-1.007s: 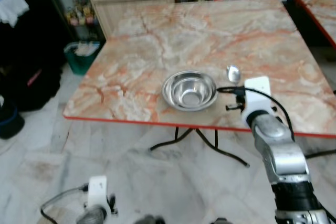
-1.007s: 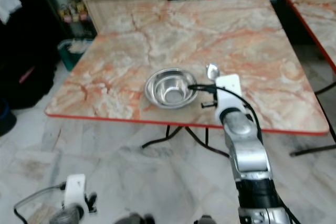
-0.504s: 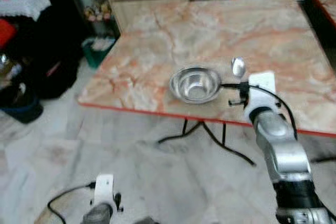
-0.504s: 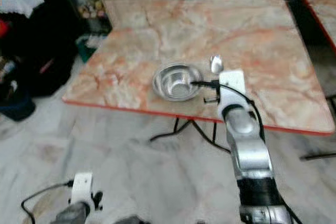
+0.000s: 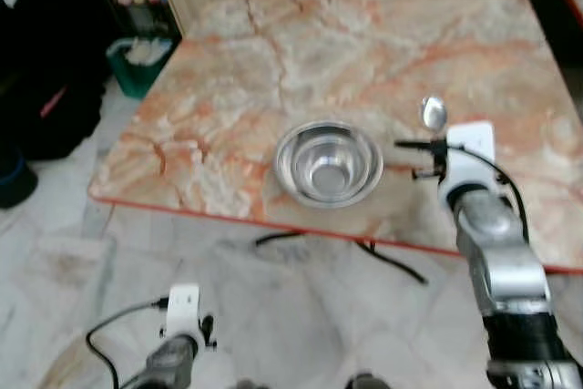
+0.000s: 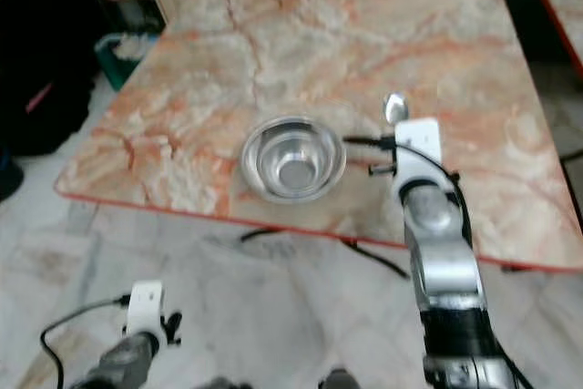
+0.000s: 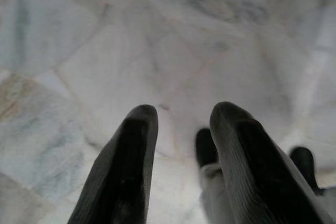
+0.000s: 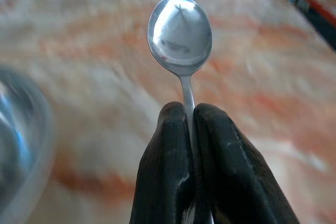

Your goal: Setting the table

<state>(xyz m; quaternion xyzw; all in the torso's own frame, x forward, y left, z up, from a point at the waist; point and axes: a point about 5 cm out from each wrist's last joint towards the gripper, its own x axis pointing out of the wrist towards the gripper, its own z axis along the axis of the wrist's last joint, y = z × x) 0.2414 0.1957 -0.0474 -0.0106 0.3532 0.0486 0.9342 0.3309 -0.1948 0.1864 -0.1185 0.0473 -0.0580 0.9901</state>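
A marble-patterned table (image 5: 364, 34) with a red edge carries a steel bowl (image 5: 329, 164) near its near edge. Right of the bowl, the right gripper (image 8: 191, 124) pinches a spoon (image 8: 180, 29) by its handle, fingers clamped tight, bowl-end raised over the tabletop. The left gripper (image 7: 181, 129) hangs over the floor, fingers parted.

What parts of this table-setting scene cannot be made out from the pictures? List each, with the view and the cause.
- Spoon handle: right wrist view, hidden between the right gripper fingers.
- Bowl: right wrist view, blurred and cut by the edge.
- Right gripper: eye views, fingers hidden behind its white wrist housing.
- Cabinet behind the table: left eye view, cut by the top edge.
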